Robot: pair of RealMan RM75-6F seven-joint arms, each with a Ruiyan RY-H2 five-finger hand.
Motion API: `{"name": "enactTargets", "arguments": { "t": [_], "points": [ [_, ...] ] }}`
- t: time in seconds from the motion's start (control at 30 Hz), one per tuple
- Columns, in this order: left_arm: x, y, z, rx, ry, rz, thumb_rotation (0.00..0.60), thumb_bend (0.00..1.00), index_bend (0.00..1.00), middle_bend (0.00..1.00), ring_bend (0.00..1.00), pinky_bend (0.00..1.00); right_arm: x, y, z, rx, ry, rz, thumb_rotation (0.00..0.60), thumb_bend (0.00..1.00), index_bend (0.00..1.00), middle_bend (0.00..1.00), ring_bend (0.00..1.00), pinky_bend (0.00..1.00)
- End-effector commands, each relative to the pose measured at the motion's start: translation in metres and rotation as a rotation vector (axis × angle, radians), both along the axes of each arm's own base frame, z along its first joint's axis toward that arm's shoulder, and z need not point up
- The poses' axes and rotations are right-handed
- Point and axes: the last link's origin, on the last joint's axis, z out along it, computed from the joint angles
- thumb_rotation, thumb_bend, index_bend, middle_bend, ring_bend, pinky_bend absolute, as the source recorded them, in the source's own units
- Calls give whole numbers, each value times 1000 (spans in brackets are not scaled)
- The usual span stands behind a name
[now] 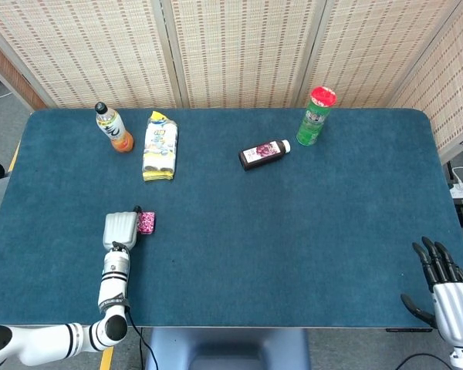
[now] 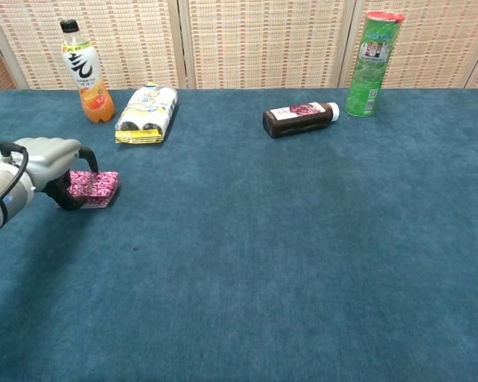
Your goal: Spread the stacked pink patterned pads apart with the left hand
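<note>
The stacked pink patterned pads (image 1: 146,223) lie on the blue table near its left front. In the chest view the pads (image 2: 95,187) stand out to the right of my left hand (image 2: 52,163), whose fingers curl over their left end and grip the top one. The head view has that left hand (image 1: 119,230) covering the pads' left part, so only their right end shows. My right hand (image 1: 447,297) hovers over the table's front right corner with its fingers apart and nothing in it. It does not appear in the chest view.
At the back left stand an orange drink bottle (image 1: 113,129) and a yellow-white packet (image 1: 160,146). A dark bottle (image 1: 264,153) lies on its side mid-back, beside an upright green can (image 1: 316,116). Bamboo screens close off the far edge.
</note>
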Motion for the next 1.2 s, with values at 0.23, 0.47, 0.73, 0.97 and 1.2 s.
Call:
{"name": "enactTargets", "arguments": {
  "t": [0.23,0.47,0.73,0.97,1.2],
  "points": [
    [-19,-1,18,28,24,-23,600,426,539,1000,1000,1000,0,0,-1,2,1,-1,600,98,0,0,0,268],
    [-78,5,50,63,65,25,600,426,541,1000,1000,1000,0,0,-1,1,3,0,600,98,0,0,0,268],
    [-111,3,61,47,91,40,600,427,544,1000,1000,1000,0,-1,-4,10,11,-7,600,97,0,0,0,268],
    [-124,0,55,27,129,43,600,425,388,1000,1000,1000,0,-1,-4,9,11,-12,600,98,0,0,0,268],
    [-126,0,51,28,138,58,600,407,106,1000,1000,1000,0,-1,-2,6,9,-11,600,98,0,0,0,268]
  ]
}}
